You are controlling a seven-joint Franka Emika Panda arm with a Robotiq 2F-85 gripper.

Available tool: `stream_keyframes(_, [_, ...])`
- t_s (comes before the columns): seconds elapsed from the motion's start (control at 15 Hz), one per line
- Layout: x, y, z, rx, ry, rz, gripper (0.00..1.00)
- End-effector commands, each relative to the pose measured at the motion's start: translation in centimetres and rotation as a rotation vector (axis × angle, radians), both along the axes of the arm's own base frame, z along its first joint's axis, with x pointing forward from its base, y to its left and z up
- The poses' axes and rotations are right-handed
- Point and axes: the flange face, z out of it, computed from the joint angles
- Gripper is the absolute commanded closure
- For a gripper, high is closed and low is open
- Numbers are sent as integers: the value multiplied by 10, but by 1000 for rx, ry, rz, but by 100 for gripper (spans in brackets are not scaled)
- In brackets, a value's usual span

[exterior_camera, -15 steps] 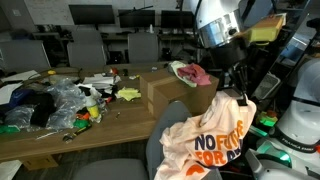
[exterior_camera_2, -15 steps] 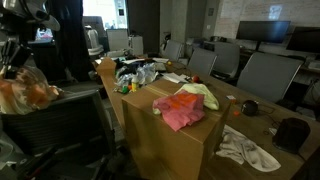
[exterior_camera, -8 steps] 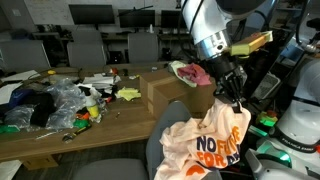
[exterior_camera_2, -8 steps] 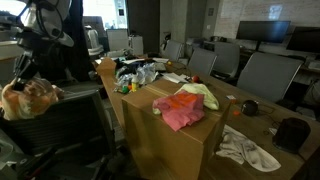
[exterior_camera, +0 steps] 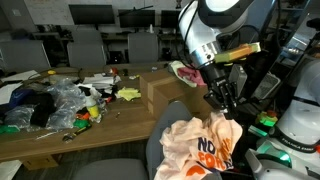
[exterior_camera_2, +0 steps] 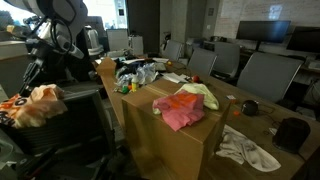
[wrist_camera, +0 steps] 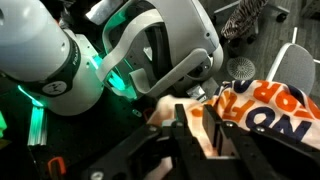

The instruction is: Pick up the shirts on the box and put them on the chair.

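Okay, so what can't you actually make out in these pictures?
- Grip: in the wrist view the gripper has dark fingers overlapping the printed shirt; open or clamped cannot be told.
- Chair seat: in an exterior view, covered by the shirt and cut by the bottom edge.
- Shirts on the box: in an exterior view, too small and partly behind the arm to separate.
- Print: folds hide most letters.

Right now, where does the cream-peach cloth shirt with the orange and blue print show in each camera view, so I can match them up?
In an exterior view: the cream-peach printed shirt is lower right, draped over the grey fabric chair.
In an exterior view: far left, mid-height, on that chair.
Wrist view: right side, behind the fingers.
Shared landmark: the gripper, right at the shirt in every view.
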Motion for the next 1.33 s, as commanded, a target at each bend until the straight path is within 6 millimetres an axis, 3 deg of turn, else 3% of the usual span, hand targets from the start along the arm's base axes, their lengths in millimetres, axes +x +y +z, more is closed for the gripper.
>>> stream_keyframes(0.0, [4,-5,-1,25,1,-68,41])
stream_keyframes(0.27, [6,-10,2,24,-20,-90,10])
stream_keyframes(0.4, [10,-13,14,18,-59,-81,1])
stream_keyframes(0.73, [26,-30,67,26,-262,-82,0])
stream_keyframes(1.07, [46,-65,132,-27,-470,-144,0])
stream_keyframes(1.27, [58,-89,159,-83,-576,-211,0])
